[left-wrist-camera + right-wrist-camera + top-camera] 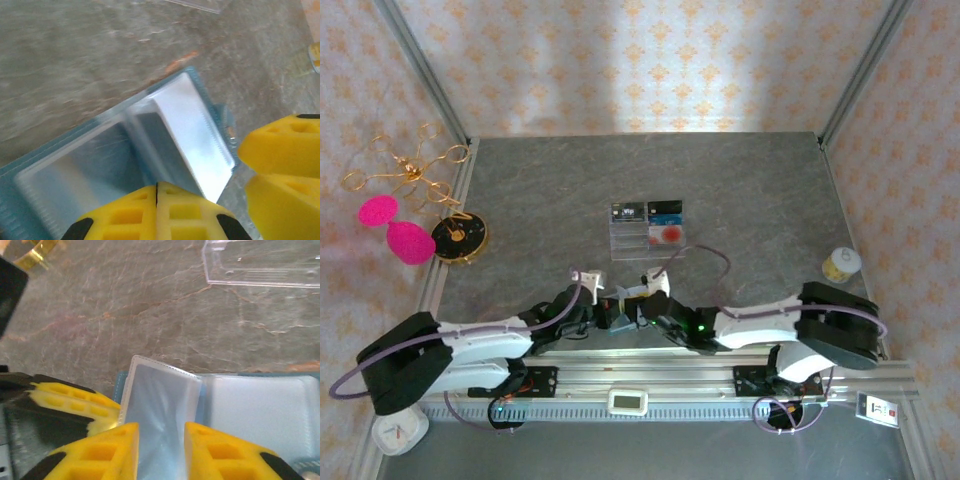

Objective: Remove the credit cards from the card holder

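Extraction stage, pocket check. Teal-blue folding card holder (260, 410) lies open on the grey stone-patterned table (520, 200), near the arm bases. Left gripper (156, 192), fingers pressed together, appears to pinch its edge. Right gripper (161, 427), jaws parted, straddles a clear plastic pocket leaf (160, 395) without clamping it. Thin plastic credit cards (665, 234) lie in the clear compartment tray (616, 243) beyond. The next move probably calls for a precise pinch on any card edge exposed.

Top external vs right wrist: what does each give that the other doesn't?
Top external: two pink ovals, a gold wire ornament, a small yellow-white tub. Right wrist: the teal folding card holder lying open, a clear pocket leaf raised between the fingers of the open right gripper. Both: the clear plastic compartment tray and grey stone-pattern table.
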Robot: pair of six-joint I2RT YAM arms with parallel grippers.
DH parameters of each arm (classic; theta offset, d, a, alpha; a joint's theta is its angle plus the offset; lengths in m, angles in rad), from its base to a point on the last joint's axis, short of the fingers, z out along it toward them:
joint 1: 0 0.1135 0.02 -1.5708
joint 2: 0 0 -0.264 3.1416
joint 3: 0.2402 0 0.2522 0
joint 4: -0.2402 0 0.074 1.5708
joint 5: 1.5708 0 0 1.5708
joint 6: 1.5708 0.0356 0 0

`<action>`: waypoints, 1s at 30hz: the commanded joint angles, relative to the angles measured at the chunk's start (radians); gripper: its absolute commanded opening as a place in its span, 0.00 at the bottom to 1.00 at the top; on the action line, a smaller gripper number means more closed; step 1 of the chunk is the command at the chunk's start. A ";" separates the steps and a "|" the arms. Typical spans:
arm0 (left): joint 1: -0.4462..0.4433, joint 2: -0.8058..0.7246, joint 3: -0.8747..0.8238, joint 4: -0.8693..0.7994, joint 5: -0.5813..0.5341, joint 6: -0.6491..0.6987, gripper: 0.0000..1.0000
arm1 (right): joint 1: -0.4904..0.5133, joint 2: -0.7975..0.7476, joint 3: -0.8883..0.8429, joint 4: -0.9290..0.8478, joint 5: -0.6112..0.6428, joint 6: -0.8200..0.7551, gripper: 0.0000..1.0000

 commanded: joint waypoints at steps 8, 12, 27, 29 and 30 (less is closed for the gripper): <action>-0.036 0.265 0.190 0.120 0.037 0.059 0.00 | -0.020 -0.293 -0.134 -0.173 -0.010 0.054 0.33; -0.032 0.174 0.183 0.050 -0.038 0.063 0.00 | -0.078 -0.284 -0.134 -0.163 -0.152 -0.004 0.25; 0.027 -0.007 0.002 -0.099 -0.138 0.009 0.00 | -0.251 0.079 0.008 -0.114 -0.278 -0.155 0.11; 0.030 0.055 0.031 -0.101 -0.136 0.044 0.00 | -0.250 0.080 -0.016 -0.112 -0.286 -0.132 0.09; 0.032 0.093 0.047 -0.100 -0.135 0.059 0.00 | -0.246 0.070 -0.036 -0.106 -0.289 -0.115 0.08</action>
